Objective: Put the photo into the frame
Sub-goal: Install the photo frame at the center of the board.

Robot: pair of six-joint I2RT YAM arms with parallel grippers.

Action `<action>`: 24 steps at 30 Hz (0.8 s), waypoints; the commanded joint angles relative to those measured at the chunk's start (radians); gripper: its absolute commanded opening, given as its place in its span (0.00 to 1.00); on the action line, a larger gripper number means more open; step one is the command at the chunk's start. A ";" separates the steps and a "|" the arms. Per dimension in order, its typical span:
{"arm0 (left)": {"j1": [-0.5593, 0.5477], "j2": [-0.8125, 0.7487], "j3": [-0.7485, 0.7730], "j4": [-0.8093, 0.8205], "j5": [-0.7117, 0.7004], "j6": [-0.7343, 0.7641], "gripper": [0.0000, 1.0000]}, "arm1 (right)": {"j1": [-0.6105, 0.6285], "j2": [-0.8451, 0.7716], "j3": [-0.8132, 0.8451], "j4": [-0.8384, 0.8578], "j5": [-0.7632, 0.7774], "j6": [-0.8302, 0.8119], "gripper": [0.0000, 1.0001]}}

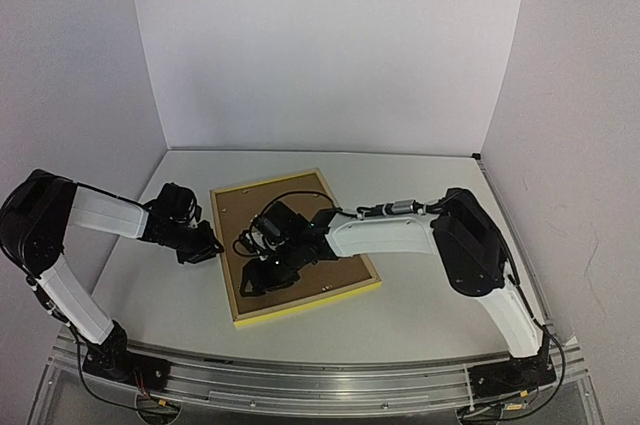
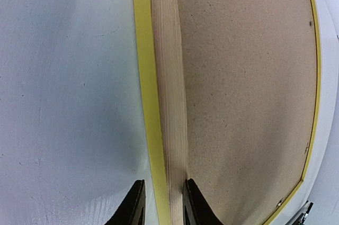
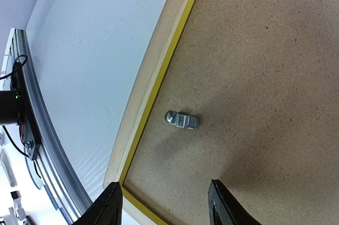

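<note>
The frame (image 1: pixel 300 302) lies face down on the table (image 1: pixel 420 315), its long axis running away from the arms, with the brown backing board (image 1: pixel 243 210) set inside it. We see the photo in no view, so we cannot tell if it is under the board.

The left gripper (image 2: pixel 163 204) stands at the frame's left rail. One finger is on each side of the rail, close against it, but we cannot tell if they already pinch it.

The right gripper (image 3: pixel 165 204) hangs over the board with its fingers spread and holding nothing. A small metal clip (image 3: pixel 181 120) lies just ahead of them, inside the frame's rail near a corner. The right arm is the nearer one to this clip, so we think the next move belongs to it.
</note>
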 commanded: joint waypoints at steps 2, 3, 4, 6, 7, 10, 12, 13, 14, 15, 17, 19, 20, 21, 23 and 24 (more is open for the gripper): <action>-0.008 0.015 -0.016 0.039 -0.007 -0.021 0.23 | -0.005 0.065 0.056 0.028 -0.006 0.092 0.52; -0.008 0.017 -0.018 0.041 -0.006 -0.024 0.22 | -0.006 0.070 0.058 0.032 -0.004 0.100 0.51; -0.009 0.018 -0.021 0.044 -0.005 -0.028 0.20 | -0.005 0.075 0.062 0.036 -0.003 0.109 0.51; -0.013 0.024 -0.024 0.049 -0.004 -0.035 0.18 | -0.005 0.082 0.064 0.051 -0.001 0.130 0.51; -0.015 0.027 -0.025 0.052 -0.003 -0.038 0.17 | -0.006 0.086 0.066 0.059 -0.003 0.140 0.51; -0.019 0.034 -0.027 0.055 0.002 -0.048 0.14 | -0.005 0.100 0.072 0.079 -0.022 0.172 0.50; -0.023 0.034 -0.030 0.057 0.003 -0.060 0.11 | -0.005 0.104 0.070 0.092 -0.040 0.188 0.50; -0.025 0.034 -0.032 0.058 0.002 -0.067 0.09 | -0.005 0.104 0.069 0.096 -0.046 0.192 0.50; -0.026 0.034 -0.035 0.059 0.000 -0.074 0.09 | -0.004 0.103 0.067 0.100 -0.049 0.195 0.50; -0.026 0.034 -0.037 0.059 -0.002 -0.081 0.09 | -0.004 0.103 0.064 0.103 -0.050 0.199 0.50; -0.028 0.033 -0.041 0.061 -0.004 -0.086 0.08 | -0.004 0.104 0.062 0.109 -0.048 0.205 0.50; -0.028 0.030 -0.044 0.061 -0.005 -0.088 0.08 | -0.004 0.104 0.058 0.112 -0.029 0.212 0.50; -0.028 0.029 -0.046 0.061 -0.005 -0.089 0.08 | -0.005 0.104 0.054 0.113 -0.015 0.219 0.49; -0.029 0.026 -0.047 0.061 -0.004 -0.091 0.08 | -0.005 0.105 0.050 0.114 0.001 0.228 0.49; -0.030 0.025 -0.053 0.061 -0.003 -0.094 0.07 | -0.005 0.115 0.057 0.116 -0.003 0.236 0.49; -0.029 0.023 -0.054 0.062 -0.001 -0.098 0.07 | -0.004 0.121 0.064 0.117 -0.014 0.242 0.49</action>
